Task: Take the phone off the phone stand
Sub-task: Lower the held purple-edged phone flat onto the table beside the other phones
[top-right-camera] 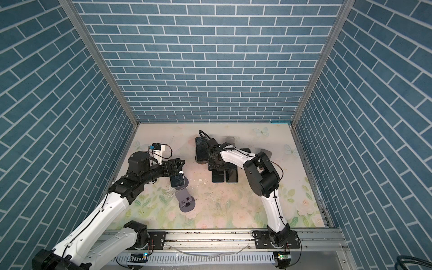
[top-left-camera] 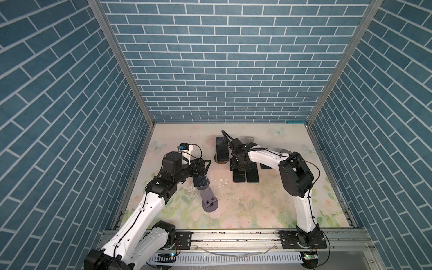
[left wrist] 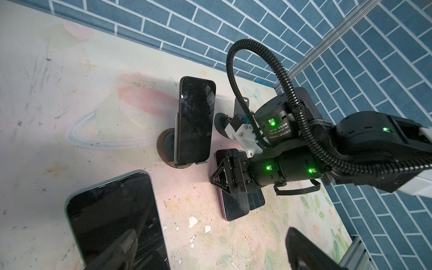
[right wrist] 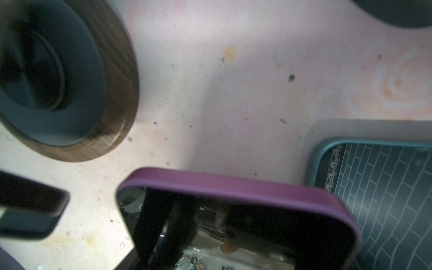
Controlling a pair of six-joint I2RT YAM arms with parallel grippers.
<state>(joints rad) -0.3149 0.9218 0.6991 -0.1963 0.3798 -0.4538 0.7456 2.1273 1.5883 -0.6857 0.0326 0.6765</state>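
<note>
Floral tabletop bears phone upright on stand, screen frontward

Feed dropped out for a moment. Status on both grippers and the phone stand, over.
Left gripper open over teal-edged phone. Right gripper low over purple-cased phone, grip unclear. Black phone upright in round wood-based stand, untouched; right arm close alongside.

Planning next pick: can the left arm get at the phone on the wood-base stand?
Likely yes. The left gripper is open, and nothing stands between it and the phone on the wood-base stand. The right gripper, over the purple-cased phone, sits close beside, so clearance there looks tight.
</note>
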